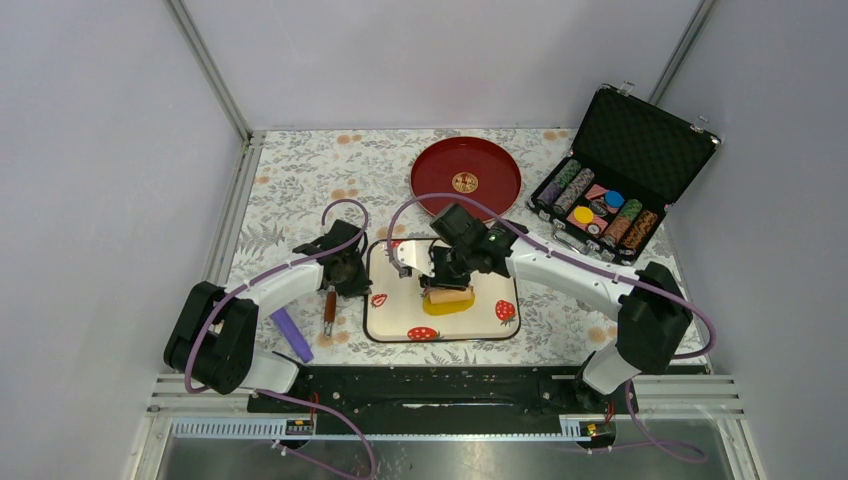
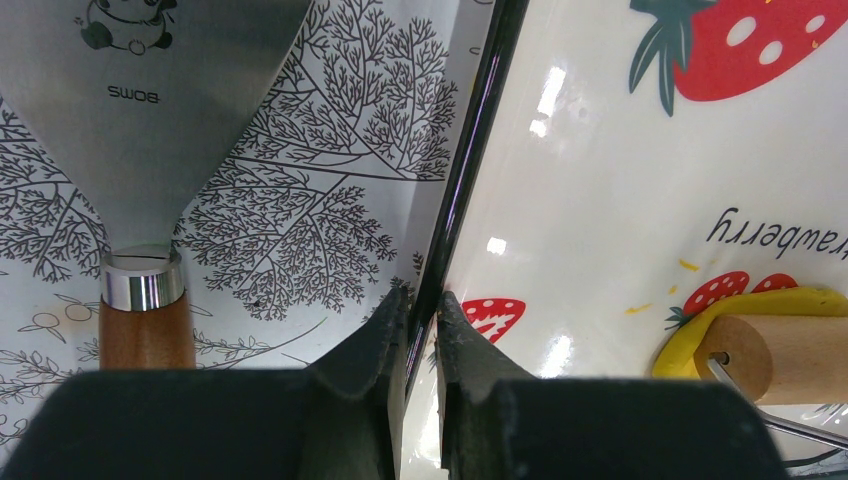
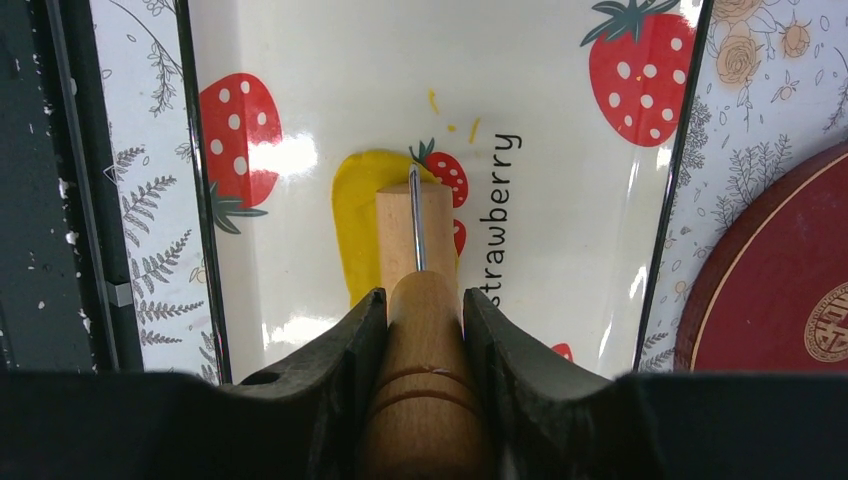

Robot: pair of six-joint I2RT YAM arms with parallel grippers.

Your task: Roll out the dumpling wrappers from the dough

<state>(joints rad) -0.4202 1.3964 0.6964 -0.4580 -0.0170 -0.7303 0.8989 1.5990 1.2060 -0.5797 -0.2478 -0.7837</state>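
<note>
Seen from above, the white rectangular tray with printed strawberries [image 1: 440,338] lies between the two arms. The bright yellow soft dough [image 1: 448,304] sits near the middle of the tray, under a short wooden roller [image 1: 450,295] whose barrel lies left to right. The right claw [image 1: 440,272] is over it. The left claw [image 1: 355,272] is at the left edge of the tray, beside a steel scraper with a wooden handle [image 1: 329,305].

In the left wrist view, the left claw [image 2: 420,300] is clenched on the black rim of the tray, one finger on each side. The dough [image 2: 680,350] shows further right, under the end of the roller.

In the right wrist view, the right claw [image 3: 425,300] grasps the handle of the roller. The barrel covers the far part of the dough [image 3: 355,230], and the bare yellow lies on the near side. So I think the next stroke should go nearward, across the barrel.
</note>
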